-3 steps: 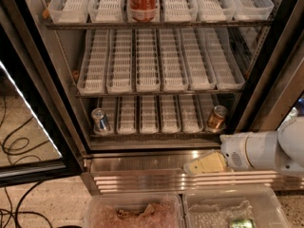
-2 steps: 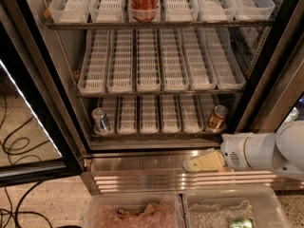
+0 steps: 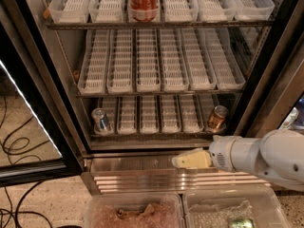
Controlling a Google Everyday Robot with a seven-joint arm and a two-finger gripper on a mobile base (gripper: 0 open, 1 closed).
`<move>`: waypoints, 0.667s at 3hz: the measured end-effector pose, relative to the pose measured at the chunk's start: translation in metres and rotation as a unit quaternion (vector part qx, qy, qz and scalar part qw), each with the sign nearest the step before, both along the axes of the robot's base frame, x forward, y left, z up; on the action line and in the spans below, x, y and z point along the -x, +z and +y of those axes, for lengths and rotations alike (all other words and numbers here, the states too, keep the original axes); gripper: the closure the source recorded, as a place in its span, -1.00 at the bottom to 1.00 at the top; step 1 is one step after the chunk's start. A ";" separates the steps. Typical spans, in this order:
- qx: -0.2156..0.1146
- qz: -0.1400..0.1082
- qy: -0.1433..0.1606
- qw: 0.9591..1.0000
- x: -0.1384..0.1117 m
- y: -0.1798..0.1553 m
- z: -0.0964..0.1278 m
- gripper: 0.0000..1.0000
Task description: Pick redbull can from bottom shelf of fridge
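Observation:
The fridge stands open, with a black door frame and rows of white slotted trays. The redbull can, slim, blue and silver, stands upright at the left end of the bottom shelf. My gripper reaches in from the right on a white arm. It is low, in front of the stainless base panel, below the bottom shelf and well to the right of the redbull can. It holds nothing that I can see.
A copper-gold can stands at the right end of the bottom shelf. A red cola can stands on the top shelf. Two clear plastic bins sit at the bottom of the view. Black cables lie on the floor at left.
The gripper has edged slightly left along the base panel. The cans have not moved.

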State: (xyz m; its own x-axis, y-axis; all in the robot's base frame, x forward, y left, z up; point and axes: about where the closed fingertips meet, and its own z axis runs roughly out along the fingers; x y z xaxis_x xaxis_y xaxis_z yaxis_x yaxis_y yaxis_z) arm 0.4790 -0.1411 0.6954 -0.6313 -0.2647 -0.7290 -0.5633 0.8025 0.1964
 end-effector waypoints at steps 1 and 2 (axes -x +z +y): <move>-0.054 -0.036 0.013 0.998 -0.030 0.003 0.055 -1.00; -0.054 -0.036 0.013 0.998 -0.030 0.003 0.055 -1.00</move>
